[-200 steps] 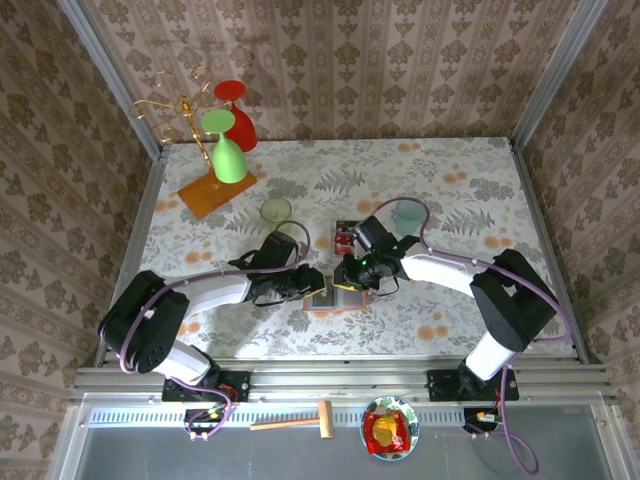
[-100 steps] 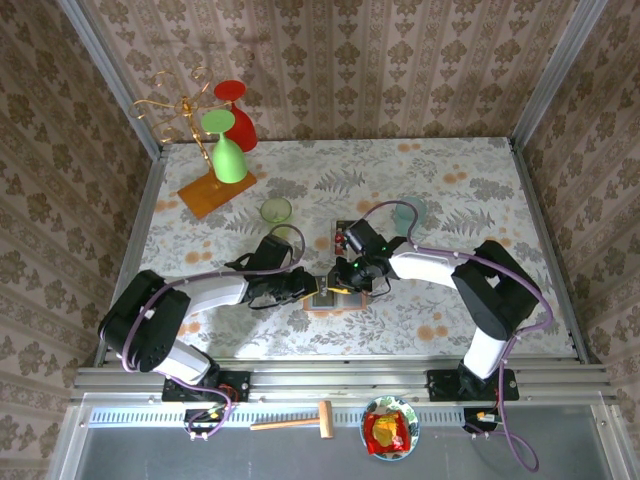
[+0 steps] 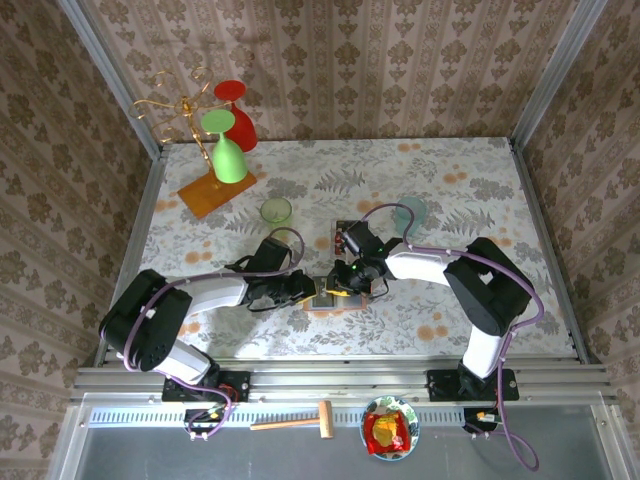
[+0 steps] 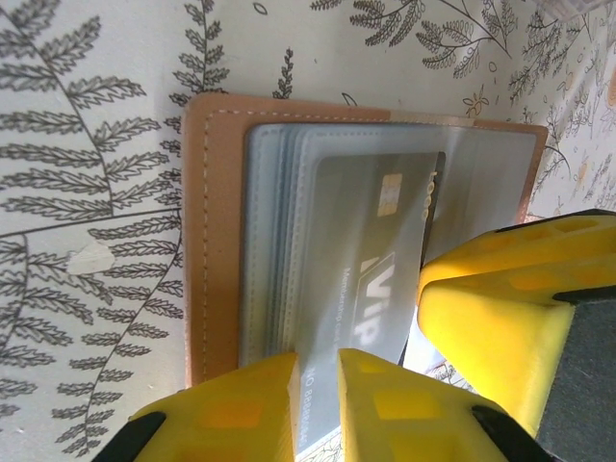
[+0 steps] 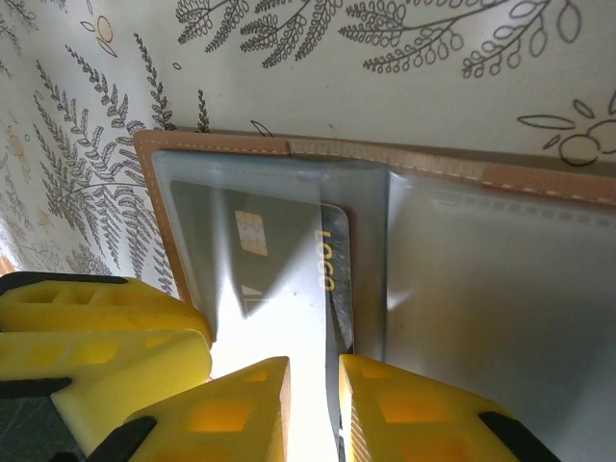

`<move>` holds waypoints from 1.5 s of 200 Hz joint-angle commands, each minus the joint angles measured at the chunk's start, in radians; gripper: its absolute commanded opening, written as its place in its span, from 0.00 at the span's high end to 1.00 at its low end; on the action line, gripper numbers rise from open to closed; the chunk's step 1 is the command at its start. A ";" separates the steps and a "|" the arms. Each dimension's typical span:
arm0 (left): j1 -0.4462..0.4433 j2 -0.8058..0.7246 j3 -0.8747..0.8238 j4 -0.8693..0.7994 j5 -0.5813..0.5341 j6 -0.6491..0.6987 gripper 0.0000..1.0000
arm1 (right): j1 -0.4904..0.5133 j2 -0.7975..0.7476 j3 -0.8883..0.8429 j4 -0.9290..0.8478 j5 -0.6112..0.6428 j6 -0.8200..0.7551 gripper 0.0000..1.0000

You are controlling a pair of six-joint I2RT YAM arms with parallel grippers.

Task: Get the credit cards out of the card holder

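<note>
The left gripper (image 4: 316, 364) is pinching with its fingers almost together, just a thin slot left. The edge of the card holder's (image 4: 207, 241) grey sleeves is running into that slot. The right gripper (image 5: 313, 366) is doing the same from the opposite side, fingers nearly touching over a sleeve. Can't tell if it's catching the dark card (image 5: 279, 260) too. The card holder is lying open and flat on the flowery table (image 4: 87, 144), mid-table between both arms, with the card sitting inside its sleeve.
</note>
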 commanded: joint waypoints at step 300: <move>0.011 0.028 -0.025 0.000 0.008 0.009 0.81 | 0.009 -0.010 0.061 -0.148 0.090 -0.072 0.68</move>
